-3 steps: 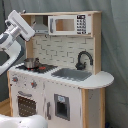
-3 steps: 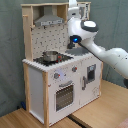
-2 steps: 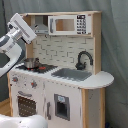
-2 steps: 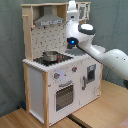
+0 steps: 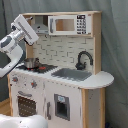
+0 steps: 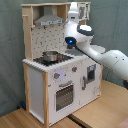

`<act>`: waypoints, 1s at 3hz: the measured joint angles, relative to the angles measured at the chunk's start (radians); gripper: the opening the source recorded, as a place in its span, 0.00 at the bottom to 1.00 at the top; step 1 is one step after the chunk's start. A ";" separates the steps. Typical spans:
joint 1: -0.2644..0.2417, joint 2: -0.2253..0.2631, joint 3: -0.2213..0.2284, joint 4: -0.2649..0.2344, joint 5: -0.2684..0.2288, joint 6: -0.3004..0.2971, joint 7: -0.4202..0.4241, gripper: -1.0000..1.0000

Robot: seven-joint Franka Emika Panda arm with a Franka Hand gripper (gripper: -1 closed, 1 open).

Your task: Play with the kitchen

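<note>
Change: your arm went down, gripper (image 5: 34, 21) now by the range hood (image 6: 48, 20) | pot (image 6: 50, 56) below it | fingers: can't tell | the kitchen (image 5: 75, 95): nothing touched yet.

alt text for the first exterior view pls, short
A white robot arm reaches in from the first exterior view's left, raised above a toy kitchen's stovetop, where a steel pot sits. To the right are a grey sink, black faucet and microwave.

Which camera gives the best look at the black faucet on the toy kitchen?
The first exterior view: the black faucet stands clear behind the grey sink, against the tiled backsplash. In the second exterior view the robot arm crosses in front of that side, so the faucet is hidden.
</note>
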 joint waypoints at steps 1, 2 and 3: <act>-0.002 0.002 0.000 0.000 0.009 -0.006 0.002 0.00; -0.020 0.021 0.002 0.000 0.072 -0.023 0.007 0.00; -0.061 0.035 0.033 0.000 0.158 -0.024 0.024 0.00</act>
